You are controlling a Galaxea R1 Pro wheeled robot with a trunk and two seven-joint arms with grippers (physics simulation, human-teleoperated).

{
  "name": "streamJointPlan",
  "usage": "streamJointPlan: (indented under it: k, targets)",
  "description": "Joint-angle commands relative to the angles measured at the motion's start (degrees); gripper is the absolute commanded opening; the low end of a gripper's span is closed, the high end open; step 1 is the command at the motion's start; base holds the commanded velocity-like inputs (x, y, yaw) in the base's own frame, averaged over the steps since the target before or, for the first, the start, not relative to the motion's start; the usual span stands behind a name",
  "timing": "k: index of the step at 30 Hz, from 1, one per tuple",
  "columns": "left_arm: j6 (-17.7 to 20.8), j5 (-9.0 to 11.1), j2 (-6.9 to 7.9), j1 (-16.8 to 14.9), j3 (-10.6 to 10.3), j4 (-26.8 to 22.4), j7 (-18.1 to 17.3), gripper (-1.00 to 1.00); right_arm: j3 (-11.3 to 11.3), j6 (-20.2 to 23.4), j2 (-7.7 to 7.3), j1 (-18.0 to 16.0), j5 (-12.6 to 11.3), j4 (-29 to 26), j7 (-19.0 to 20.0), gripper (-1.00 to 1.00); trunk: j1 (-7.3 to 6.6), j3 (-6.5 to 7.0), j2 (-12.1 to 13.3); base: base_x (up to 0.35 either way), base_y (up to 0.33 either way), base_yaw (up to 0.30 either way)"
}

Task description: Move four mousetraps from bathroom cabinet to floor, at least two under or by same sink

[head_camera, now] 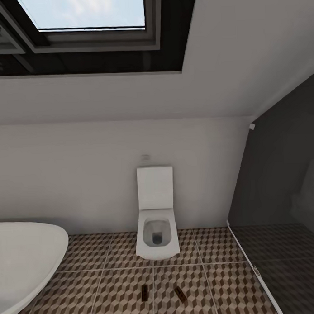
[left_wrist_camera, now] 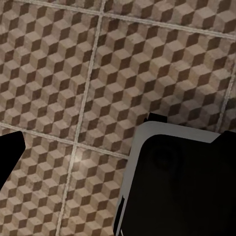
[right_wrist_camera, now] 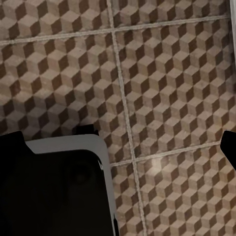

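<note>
You're looking at two small flat dark-brown mousetraps (head_camera: 145, 293) (head_camera: 180, 294) lying on the cube-patterned brown and beige tiled floor (head_camera: 224, 281) before the white toilet (head_camera: 155, 220), so two seem left, and honestly I can't tell either pincer's state.

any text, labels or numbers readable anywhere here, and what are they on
None can be read.
The toilet, its flush plate on the wall, the bathtub and the skylight bear no lettering.
The two mousetraps on the bathroom floor are too small to show any print.
</note>
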Motion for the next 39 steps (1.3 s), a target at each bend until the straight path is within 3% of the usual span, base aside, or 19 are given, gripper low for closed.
streamJointPlan:
  k: [1,39]
  targets:
    - [-0.27,0.27,-0.03,-0.07,-0.48,0.18,0.07,1.0,0.49,-0.21,0.0,-0.03,-0.55,-0.07,-0.1,1.0,0.03,-0.1,-0.1,0.0,0.0,0.0]
    - [-0.32,0.27,-0.03,-0.08,-0.48,0.18,0.07,1.0,0.39,-0.59,0.18,-0.03,-0.6,-0.6,0.05,1.0,0.03,-0.1,-0.1,0.0,0.0,0.0]
